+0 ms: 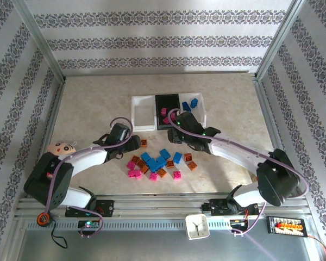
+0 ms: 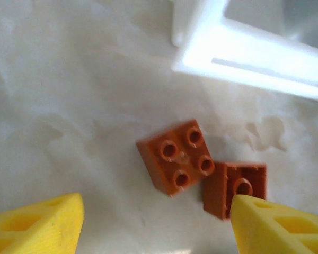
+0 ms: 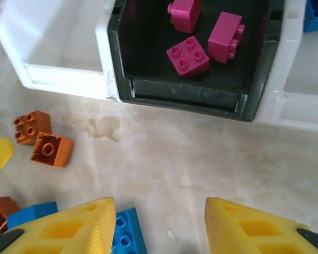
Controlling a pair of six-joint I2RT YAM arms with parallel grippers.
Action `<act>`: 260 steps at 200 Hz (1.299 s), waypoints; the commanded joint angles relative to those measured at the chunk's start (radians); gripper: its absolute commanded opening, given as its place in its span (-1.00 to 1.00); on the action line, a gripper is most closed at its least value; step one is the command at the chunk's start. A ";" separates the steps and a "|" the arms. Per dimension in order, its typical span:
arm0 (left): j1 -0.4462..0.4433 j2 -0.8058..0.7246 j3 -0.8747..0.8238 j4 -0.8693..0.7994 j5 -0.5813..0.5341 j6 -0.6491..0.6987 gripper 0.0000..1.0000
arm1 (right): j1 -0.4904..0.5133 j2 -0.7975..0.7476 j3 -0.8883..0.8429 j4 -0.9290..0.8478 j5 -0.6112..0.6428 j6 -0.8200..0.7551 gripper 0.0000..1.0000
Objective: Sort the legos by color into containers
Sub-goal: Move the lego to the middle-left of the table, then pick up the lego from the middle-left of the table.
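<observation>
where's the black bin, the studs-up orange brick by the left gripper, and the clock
black bin (image 3: 185, 95), right wrist view, on its near wall
studs-up orange brick (image 2: 176, 157), left wrist view, on its studded top
clock (image 1: 197, 227), top external view, on its face

A pale-faced plush doll (image 1: 61, 147) lies at the beige marbled tabletop's (image 1: 98, 103) left edge. A small white square clock (image 1: 197, 227) stands on the near metal rail (image 1: 152, 205), with a black box (image 1: 285, 224) to its right.

Glossy moulded plastic legos (image 2: 176, 164), smooth plastic containers (image 3: 185, 95) (rims shiny); matt stone-patterned table (image 1: 98, 103), metal rails (image 1: 152, 209)
</observation>
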 commanded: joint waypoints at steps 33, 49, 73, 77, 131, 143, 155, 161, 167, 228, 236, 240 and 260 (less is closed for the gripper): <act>0.015 0.101 0.066 0.093 -0.003 -0.005 0.26 | 0.002 -0.180 -0.103 -0.005 0.048 0.031 -0.05; 0.017 0.096 0.063 0.047 -0.045 -0.001 0.14 | -0.004 -0.214 -0.115 -0.017 0.056 0.032 -0.05; 0.049 0.069 0.014 0.027 -0.064 -0.011 -0.01 | -0.006 -0.254 -0.127 -0.026 0.061 0.034 -0.05; 0.057 0.067 0.006 0.026 -0.063 -0.011 -0.02 | -0.006 -0.258 -0.129 -0.025 0.061 0.036 -0.05; 0.090 -0.115 -0.083 -0.044 -0.056 -0.010 -0.09 | -0.005 -0.282 -0.127 -0.031 0.063 0.035 -0.06; 0.085 -0.156 -0.062 -0.072 -0.048 0.011 0.10 | -0.005 -0.287 -0.132 -0.029 0.064 0.039 -0.06; 0.066 -0.157 -0.022 -0.116 -0.072 0.036 0.24 | -0.005 -0.288 -0.135 -0.026 0.064 0.041 -0.06; 0.061 -0.145 -0.007 -0.130 -0.084 0.044 0.29 | -0.004 -0.288 -0.137 -0.023 0.061 0.040 -0.06; 0.061 -0.131 0.004 -0.135 -0.092 0.047 0.31 | -0.004 -0.289 -0.137 -0.024 0.061 0.041 -0.06; 0.059 0.112 0.073 -0.052 -0.119 0.083 0.38 | 0.002 -0.336 -0.157 -0.047 0.065 0.046 -0.06; 0.060 0.135 0.079 -0.041 -0.121 0.083 0.36 | 0.002 -0.344 -0.160 -0.052 0.067 0.046 -0.05; 0.059 0.144 0.079 -0.036 -0.122 0.083 0.34 | 0.003 -0.347 -0.160 -0.052 0.067 0.045 -0.06; 0.059 0.164 0.073 -0.021 -0.123 0.085 0.03 | 0.002 -0.358 -0.164 -0.057 0.069 0.046 -0.05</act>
